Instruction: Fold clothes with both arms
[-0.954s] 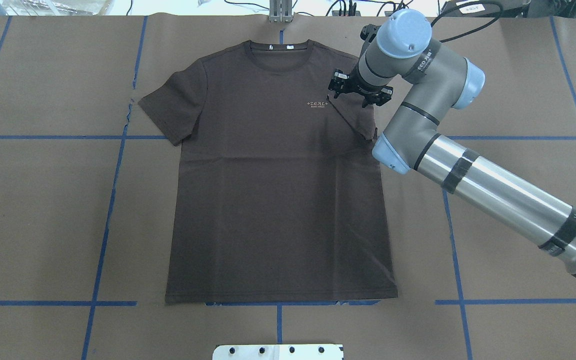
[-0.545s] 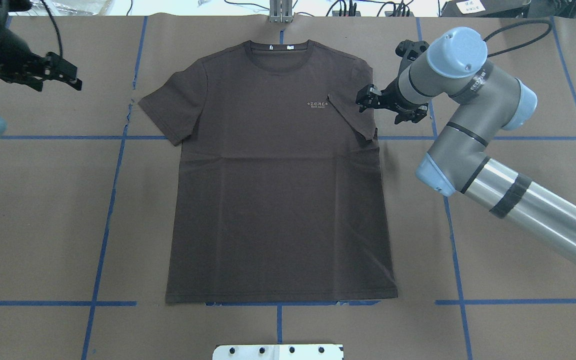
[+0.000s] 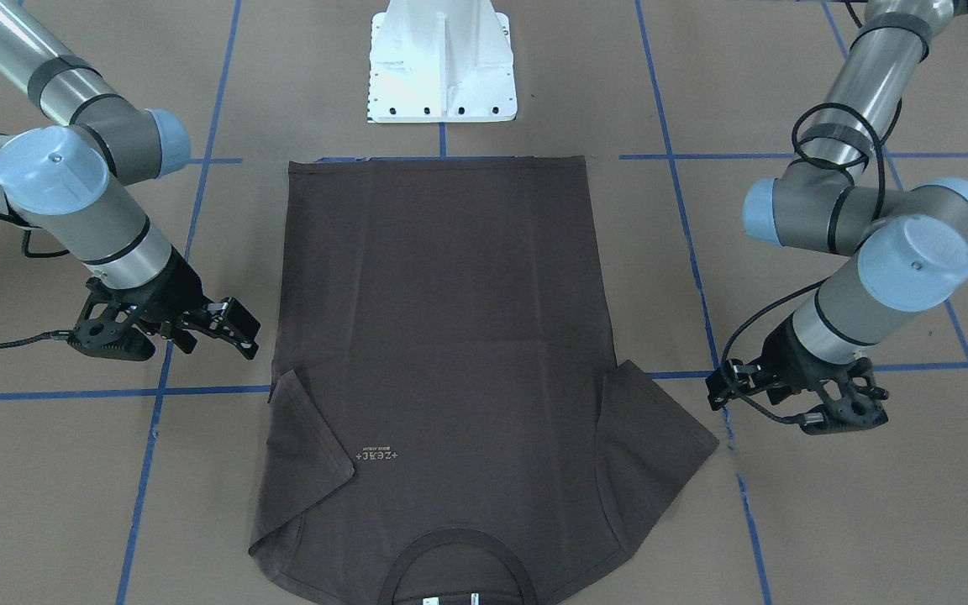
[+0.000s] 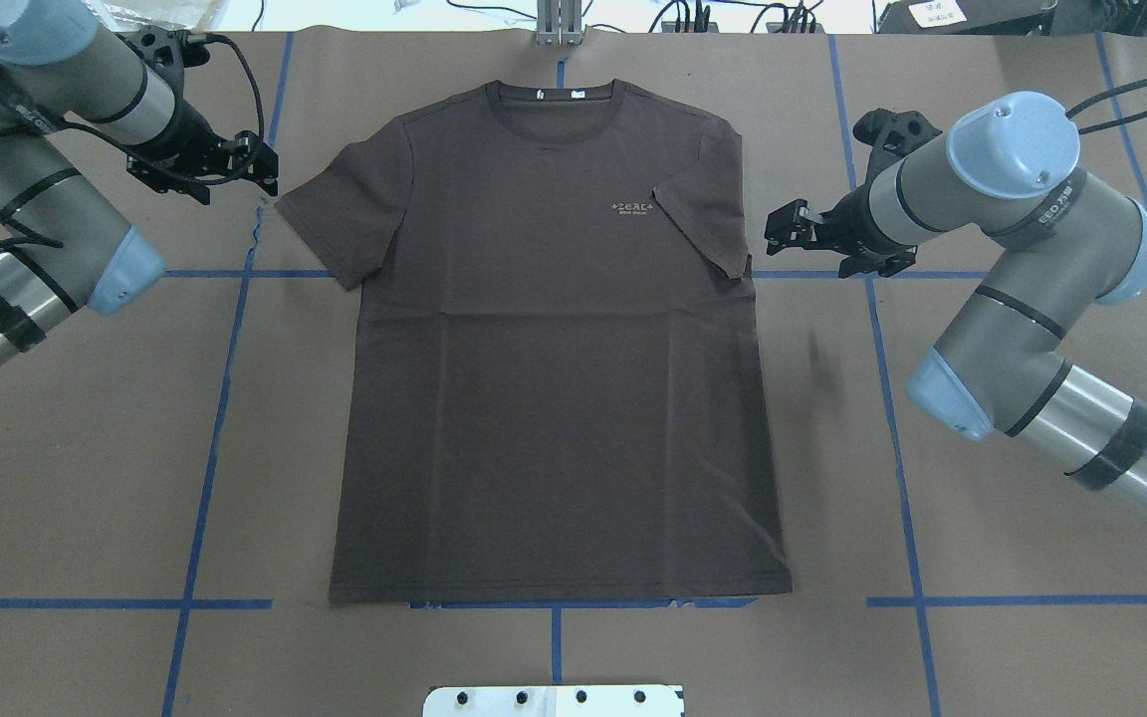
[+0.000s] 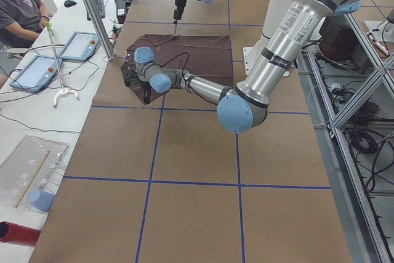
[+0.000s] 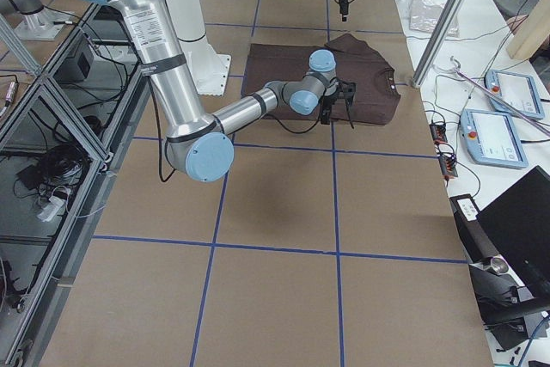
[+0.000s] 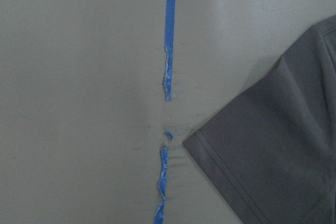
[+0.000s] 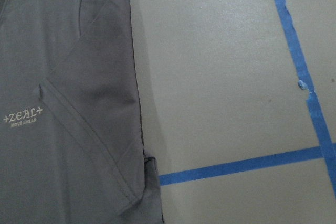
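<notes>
The dark brown T-shirt (image 4: 554,378) lies flat on the brown paper, collar (image 4: 556,100) on the far side. Its sleeve on the robot's right (image 4: 703,224) is folded in over the chest, beside the pale lettering (image 4: 633,207). The other sleeve (image 4: 344,214) is spread out. My right gripper (image 4: 778,227) hovers open just off the folded sleeve's edge, holding nothing. My left gripper (image 4: 268,169) is open beside the spread sleeve's tip (image 7: 273,166). In the front-facing view the left gripper (image 3: 718,388) and right gripper (image 3: 242,329) flank the shirt (image 3: 442,336).
Blue tape lines (image 4: 220,398) grid the paper-covered table. The white base plate (image 4: 554,700) sits at the near edge, and a metal post (image 4: 559,20) stands at the far edge. A seated person (image 5: 21,4) and tablets (image 5: 37,69) are at a side table.
The right gripper has drawn back to the right, off the folded sleeve. The left arm has come in from the left and moved up to the spread sleeve.
</notes>
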Available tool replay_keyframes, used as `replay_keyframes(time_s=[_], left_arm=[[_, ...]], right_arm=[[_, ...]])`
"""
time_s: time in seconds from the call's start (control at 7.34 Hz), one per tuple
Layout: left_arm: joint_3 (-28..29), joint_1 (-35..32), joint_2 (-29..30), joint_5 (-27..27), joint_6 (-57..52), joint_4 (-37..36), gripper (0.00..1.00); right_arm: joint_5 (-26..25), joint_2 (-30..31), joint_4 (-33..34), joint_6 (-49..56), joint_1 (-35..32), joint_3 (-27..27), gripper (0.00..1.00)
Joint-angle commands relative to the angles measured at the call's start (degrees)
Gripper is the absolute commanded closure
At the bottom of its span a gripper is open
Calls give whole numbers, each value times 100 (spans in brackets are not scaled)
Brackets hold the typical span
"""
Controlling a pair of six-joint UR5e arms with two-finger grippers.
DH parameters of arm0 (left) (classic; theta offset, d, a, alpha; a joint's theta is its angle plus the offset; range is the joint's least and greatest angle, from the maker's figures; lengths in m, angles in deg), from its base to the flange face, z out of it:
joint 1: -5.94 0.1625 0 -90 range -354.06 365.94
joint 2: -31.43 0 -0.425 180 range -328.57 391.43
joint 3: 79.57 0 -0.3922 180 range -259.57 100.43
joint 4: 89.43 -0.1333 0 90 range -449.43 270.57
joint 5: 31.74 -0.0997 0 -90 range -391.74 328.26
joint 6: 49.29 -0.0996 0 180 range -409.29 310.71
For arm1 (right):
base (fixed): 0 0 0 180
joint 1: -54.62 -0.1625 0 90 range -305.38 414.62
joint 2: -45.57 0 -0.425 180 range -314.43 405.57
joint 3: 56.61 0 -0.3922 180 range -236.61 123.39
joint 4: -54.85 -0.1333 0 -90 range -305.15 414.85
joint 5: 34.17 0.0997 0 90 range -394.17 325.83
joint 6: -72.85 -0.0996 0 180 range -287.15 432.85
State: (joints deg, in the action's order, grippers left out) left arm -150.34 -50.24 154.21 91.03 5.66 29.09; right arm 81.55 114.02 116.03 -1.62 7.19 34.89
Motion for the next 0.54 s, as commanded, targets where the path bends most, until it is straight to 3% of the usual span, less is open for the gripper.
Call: replay_keyframes(time_s=[0.0, 0.41], left_arm=[[582, 299, 282, -630, 52, 320, 15], [916, 318, 466, -649, 43, 417, 25]], right_arm=[[-40, 98, -1, -6, 6, 105, 0], [-32, 116, -1, -14, 6, 149, 0]])
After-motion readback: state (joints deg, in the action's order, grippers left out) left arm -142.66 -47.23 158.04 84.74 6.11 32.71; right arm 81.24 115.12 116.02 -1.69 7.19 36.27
